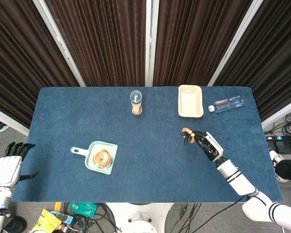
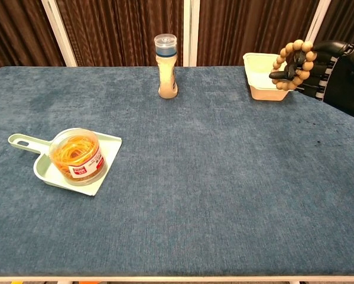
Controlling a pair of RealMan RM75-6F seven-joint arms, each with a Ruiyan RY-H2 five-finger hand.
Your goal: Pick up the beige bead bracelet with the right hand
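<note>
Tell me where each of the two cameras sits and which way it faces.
Head view: high above, looking down on the whole table; both arms show, left hand off the table's edge.
Chest view: low at the near edge, looking down at a slant across to the curtains; only the right hand shows.
Shared: right hand holding the bracelet, shaker, beige tray, dustpan.
</note>
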